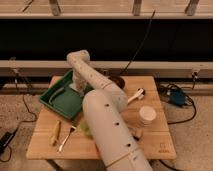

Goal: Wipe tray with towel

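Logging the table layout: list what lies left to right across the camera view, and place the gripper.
Tray → gripper, partly open, over the tray's right part → white handled tool → white cup → blue device on the floor.

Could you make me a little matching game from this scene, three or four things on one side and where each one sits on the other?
Things:
1. tray
2. gripper
3. white cup
4. fork

Places:
A. right part of the table
B. over the tray's far end
C. near the table's front edge, left
D. left rear corner of the table

Pairs: 1-D, 2-B, 3-A, 4-C
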{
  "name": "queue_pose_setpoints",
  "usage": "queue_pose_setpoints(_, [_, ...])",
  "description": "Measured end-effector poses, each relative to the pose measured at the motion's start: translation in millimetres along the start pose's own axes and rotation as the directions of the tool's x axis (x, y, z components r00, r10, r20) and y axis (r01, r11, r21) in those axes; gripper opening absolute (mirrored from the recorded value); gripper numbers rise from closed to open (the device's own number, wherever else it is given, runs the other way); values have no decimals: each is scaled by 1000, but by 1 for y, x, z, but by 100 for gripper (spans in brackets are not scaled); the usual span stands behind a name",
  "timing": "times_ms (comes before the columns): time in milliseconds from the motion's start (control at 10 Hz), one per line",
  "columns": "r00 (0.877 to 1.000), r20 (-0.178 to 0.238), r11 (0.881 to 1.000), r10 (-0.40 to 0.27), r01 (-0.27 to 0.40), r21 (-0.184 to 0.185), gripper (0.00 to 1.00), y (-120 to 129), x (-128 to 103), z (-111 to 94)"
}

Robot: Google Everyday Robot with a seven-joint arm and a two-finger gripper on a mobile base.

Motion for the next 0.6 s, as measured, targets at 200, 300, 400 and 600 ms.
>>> queue_pose_setpoints(200, [999,-5,999,-46,46,10,20,-22,2,-2])
queue_pose_setpoints(300, [998,-9,998,-68,68,18,20,-32,1,-4])
queue_pose_setpoints(400, [996,-14,996,-87,88,28,20,-41,0,-5])
queue_pose_setpoints(600, [990,-16,988,-140,141,56,20,-68,-8,-6])
